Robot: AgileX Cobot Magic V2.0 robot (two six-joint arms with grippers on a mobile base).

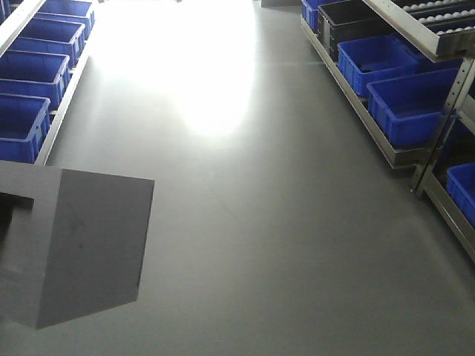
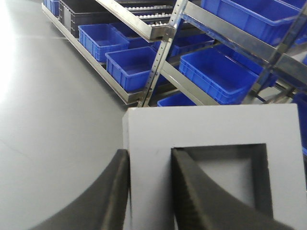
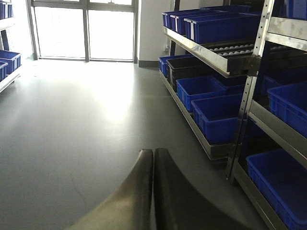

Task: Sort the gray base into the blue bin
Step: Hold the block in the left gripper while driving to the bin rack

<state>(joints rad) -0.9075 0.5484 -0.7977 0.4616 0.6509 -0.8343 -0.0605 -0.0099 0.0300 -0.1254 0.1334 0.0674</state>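
meets, at 9 to 11 o'clock of the front view, a row of blue bins (image 1: 33, 70) set on a low rack along the left side. shows the gray base (image 1: 74, 245) at 8 o'clock, large and close to the lens, cut off by the left edge, with its recessed window on the face nearest that edge. opens onto bare gray floor (image 1: 245, 222) through the centre, with a bright glare toward 12 o'clock. ends at 1 to 3 o'clock with more blue bins on a low rack, a black bin (image 1: 356, 22) among them and a roller shelf (image 1: 438, 26) above. cannot tell which of the bins is the one meant. in the left wrist view, has the left gripper (image 2: 149, 158) clamped on the base. sets one dark finger (image 2: 115, 191) against the outside of the frame wall at 7 o'clock and the other inside the square window at 5 o'clock, pinching the wall between them. places the base outside every bin, with the shelved bins behind it from 11 to 3 o'clock. in the right wrist view, shows glass doors (image 3: 86, 31) at 11 o'clock, stacked racks of blue bins from 1 to 4 o'clock, and the right gripper (image 3: 153, 158) at 6 o'clock with both fingers pressed flat together over the floor.
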